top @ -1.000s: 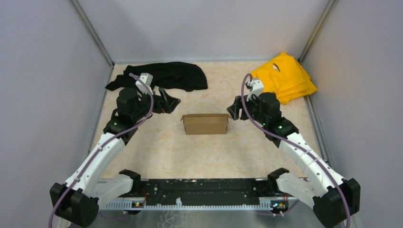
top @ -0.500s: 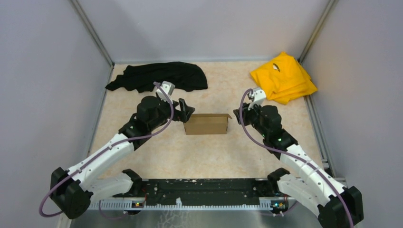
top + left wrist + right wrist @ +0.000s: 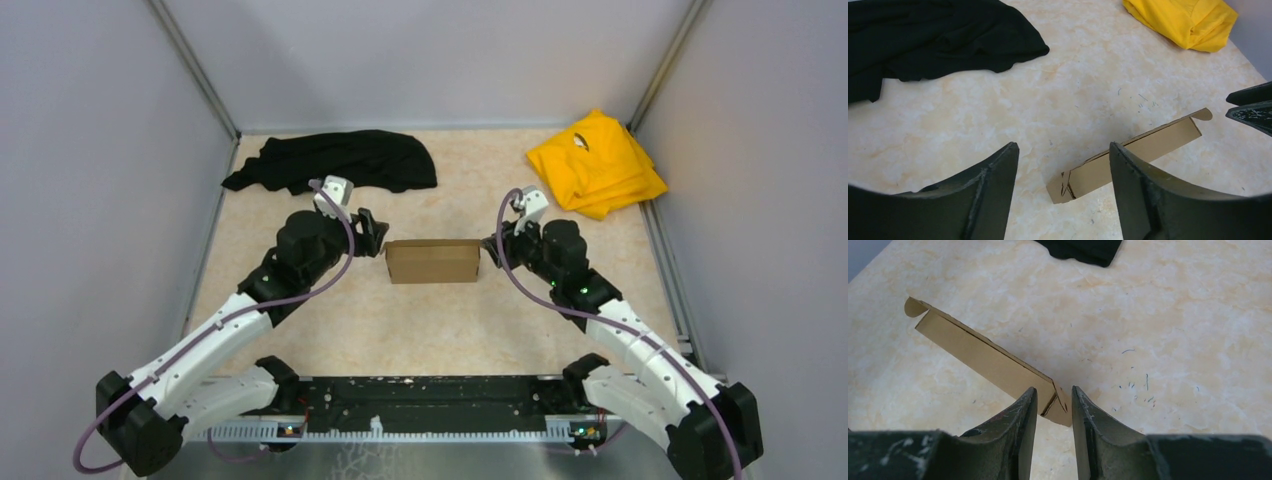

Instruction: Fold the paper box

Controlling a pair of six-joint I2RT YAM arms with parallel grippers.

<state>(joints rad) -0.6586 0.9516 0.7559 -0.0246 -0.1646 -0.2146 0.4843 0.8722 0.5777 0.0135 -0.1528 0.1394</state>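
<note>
The table [image 3: 430, 330] is carrying everything, and the box [image 3: 432, 261] is lying at its middle, a shallow brown shape whose ends are looking not yet tucked. The black cloth [image 3: 340, 160] is lying well behind the box to its left and the yellow cloth [image 3: 598, 165] well behind it to its right, so neither is likely to be getting in the way. The largest risk is the whole box sliding or swinging on the smooth top, since neither end is being gripped. The right gripper [image 3: 1054, 390] is sitting at the box's right end with narrow jaws, holding nothing between them. The left gripper [image 3: 1063, 147] is hovering just beside the box's left end, apart from it, its jaws standing wide with nothing between them. If it is pushing in before getting a hold, the box could be pivoting. Next down, the thin cardboard wall could be buckling or creasing off its fold line if a pinch is squeezing too hard or twisting. Smallest, the rounded tab [image 3: 913, 306] at the box's left end could be bending the wrong way or tearing at its slits if a finger is catching it.
</note>
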